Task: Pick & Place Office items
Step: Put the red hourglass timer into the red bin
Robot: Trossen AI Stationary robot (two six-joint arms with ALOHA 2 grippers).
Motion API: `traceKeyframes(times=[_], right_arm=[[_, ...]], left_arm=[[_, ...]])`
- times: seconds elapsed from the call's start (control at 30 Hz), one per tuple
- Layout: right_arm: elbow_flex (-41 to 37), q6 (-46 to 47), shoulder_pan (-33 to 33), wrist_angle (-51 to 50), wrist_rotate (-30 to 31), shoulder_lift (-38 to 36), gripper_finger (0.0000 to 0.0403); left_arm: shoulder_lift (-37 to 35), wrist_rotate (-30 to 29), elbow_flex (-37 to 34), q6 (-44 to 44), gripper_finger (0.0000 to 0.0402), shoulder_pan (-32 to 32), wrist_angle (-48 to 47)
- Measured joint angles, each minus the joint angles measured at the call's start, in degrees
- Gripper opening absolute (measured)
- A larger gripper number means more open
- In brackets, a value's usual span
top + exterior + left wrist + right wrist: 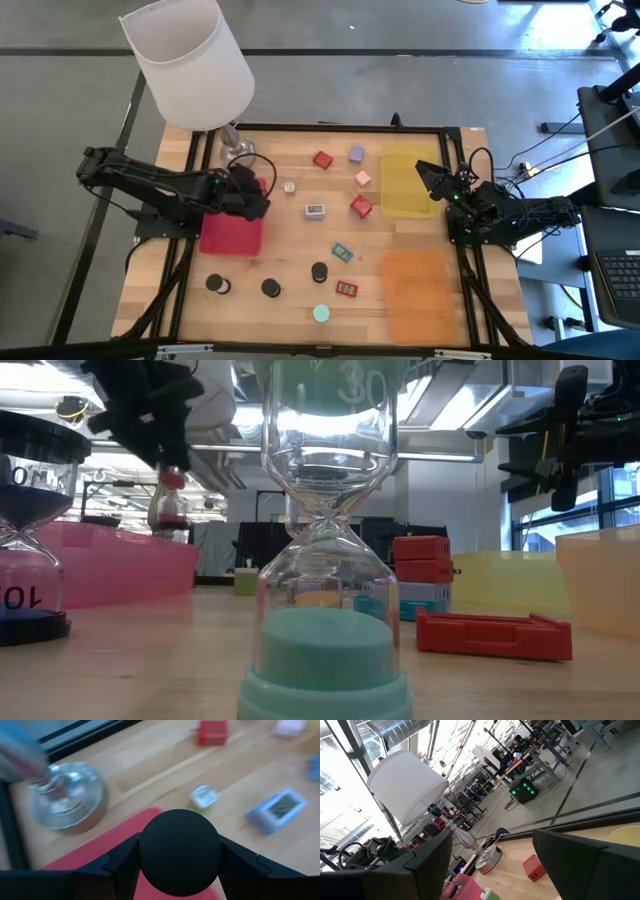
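Observation:
Small office items lie scattered on the wooden table [300, 240]: black-capped hourglasses [271, 288] and a teal one [320, 314] standing on their caps, red blocks [361, 207], a lavender block [356, 154], a white timer [315, 210] and a flat red rectangle [347, 289]. My left gripper [258, 192] hovers over the red tray [232, 238], shut on a black-capped hourglass [170, 500] with red sand. My right gripper [428, 176] waits open above the yellow tray [410, 190], touching nothing. My left gripper holds the hourglass by its black round cap [180, 851], pinched between the two fingers [117, 867], which stand on either side of it. The fingers come from above. The hourglass hangs upright below them [168, 510], lifted clear over the red tray.
A lamp with a white shade [190, 60] and silver base [238, 150] stands at the far left corner, close behind my left gripper. An orange tray [415, 285] lies near right. A teal hourglass [325, 560] fills the low view's foreground. Black frame rails border the table.

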Motion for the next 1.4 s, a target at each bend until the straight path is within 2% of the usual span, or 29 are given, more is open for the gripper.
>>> traceKeyframes(times=[0.2,0.57,1.03,1.4], right_arm=[[0.0,0.0,0.0,0.0,0.0,0.0,0.0281],[0.0,0.0,0.0,0.0,0.0,0.0,0.0281],[0.0,0.0,0.0,-0.1,0.0,0.0,0.0282],[0.0,0.0,0.0,-0.1,0.0,0.0,0.0282]], left_arm=[[0.7,-0.1,-2.4,-5.8,0.0217,0.0,-2.9],[1.1,0.1,-10.6,-16.4,0.0218,0.0,2.4],[1.7,-0.1,-15.2,-21.6,0.0219,0.0,7.2],[1.7,-1.4,-15.3,-23.4,0.0228,0.0,7.2]])
